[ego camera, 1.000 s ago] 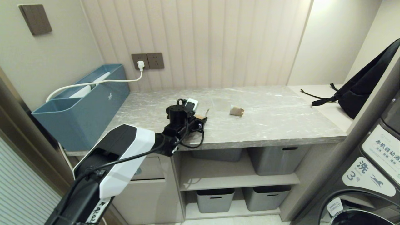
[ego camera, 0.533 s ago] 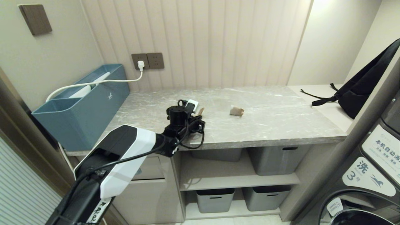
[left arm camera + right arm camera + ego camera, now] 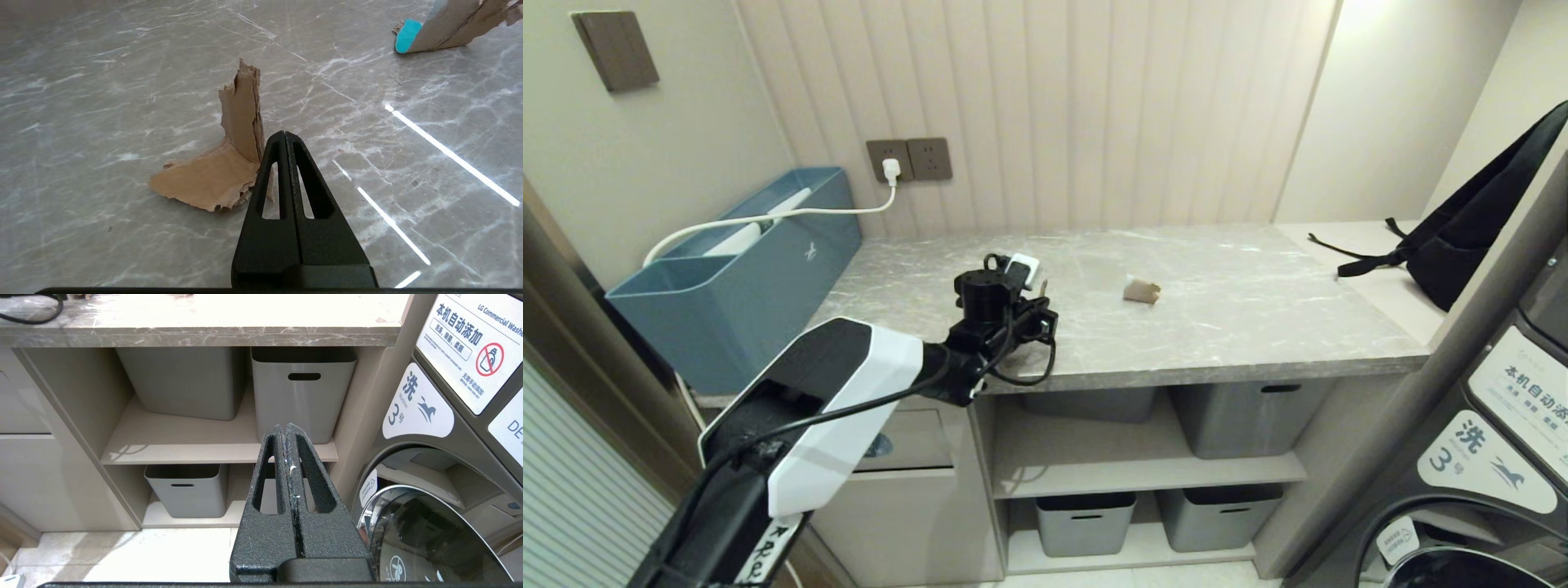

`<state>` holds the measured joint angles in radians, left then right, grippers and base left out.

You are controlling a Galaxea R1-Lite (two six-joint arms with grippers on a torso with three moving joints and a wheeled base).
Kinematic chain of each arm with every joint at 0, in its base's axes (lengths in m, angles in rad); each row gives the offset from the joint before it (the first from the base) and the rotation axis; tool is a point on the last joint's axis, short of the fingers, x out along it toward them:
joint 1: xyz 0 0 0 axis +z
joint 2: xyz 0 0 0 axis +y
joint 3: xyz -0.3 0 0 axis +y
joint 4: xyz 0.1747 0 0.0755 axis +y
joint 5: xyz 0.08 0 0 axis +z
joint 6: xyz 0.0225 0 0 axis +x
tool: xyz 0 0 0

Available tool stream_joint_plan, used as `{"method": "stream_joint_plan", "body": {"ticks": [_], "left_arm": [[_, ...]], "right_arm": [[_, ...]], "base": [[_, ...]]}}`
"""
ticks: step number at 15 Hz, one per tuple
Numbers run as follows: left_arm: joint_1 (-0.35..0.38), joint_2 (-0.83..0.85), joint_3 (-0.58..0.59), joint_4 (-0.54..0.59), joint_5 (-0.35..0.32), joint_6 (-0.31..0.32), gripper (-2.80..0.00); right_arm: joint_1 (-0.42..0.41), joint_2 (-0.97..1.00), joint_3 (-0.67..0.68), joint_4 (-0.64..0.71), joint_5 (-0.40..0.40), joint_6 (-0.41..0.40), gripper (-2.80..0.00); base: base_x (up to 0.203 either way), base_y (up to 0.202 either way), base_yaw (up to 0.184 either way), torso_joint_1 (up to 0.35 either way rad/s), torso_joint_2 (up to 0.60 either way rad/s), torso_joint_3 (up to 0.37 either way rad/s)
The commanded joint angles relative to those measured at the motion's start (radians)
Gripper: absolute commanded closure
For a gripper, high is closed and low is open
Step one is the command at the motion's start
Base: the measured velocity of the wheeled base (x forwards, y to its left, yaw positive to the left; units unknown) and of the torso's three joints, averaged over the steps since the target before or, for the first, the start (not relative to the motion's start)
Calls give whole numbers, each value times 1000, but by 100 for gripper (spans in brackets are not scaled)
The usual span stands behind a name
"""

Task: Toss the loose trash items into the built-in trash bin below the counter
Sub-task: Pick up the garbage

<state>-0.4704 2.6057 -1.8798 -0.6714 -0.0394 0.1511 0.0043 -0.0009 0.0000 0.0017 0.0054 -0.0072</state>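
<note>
A torn, tan-brown cardboard scrap point(image 3: 229, 171), bent into an L with one ragged flap standing upright and the other lying flat, is seen on the grey marble-patterned counter point(image 3: 1225, 327). The black left gripper point(image 3: 285, 136) is held low over the counter, its fingers pressed together; their tips meet beside the scrap, with no cardboard pinched between them. A second scrap, tan with a turquoise end point(image 3: 433, 32), lies on the counter well apart from the first. The white-and-black left arm point(image 3: 849, 392) is stretched across the counter's front edge. Under the counter, the beige flap-fronted trash bin point(image 3: 907, 445) is partly hidden by that arm. The black right gripper point(image 3: 286, 430) is clenched empty before the counter's grey plastic shelf tubs point(image 3: 302, 392).
</note>
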Motion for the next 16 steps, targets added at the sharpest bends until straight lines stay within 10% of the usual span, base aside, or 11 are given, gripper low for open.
{"method": "stream_joint_plan", "body": {"ticks": [1,4,5,16], "left_arm": [[11,-59,58,-11,1,1,0],[32,-76,61,-66,-2,3,0],[41,-68,47,-67,-3,5,-280],[30,61,-56,-76,-28,-1,-280]], "right_arm": [[0,1,0,0,0,0,0],[0,1,0,0,1,0,0],[0,1,0,0,1,0,0],[0,1,0,0,1,0,0]], "base": [[0,0,0,0,0,0],[0,0,0,0,0,0],[0,0,0,0,0,0],[0,0,0,0,0,0]]}}
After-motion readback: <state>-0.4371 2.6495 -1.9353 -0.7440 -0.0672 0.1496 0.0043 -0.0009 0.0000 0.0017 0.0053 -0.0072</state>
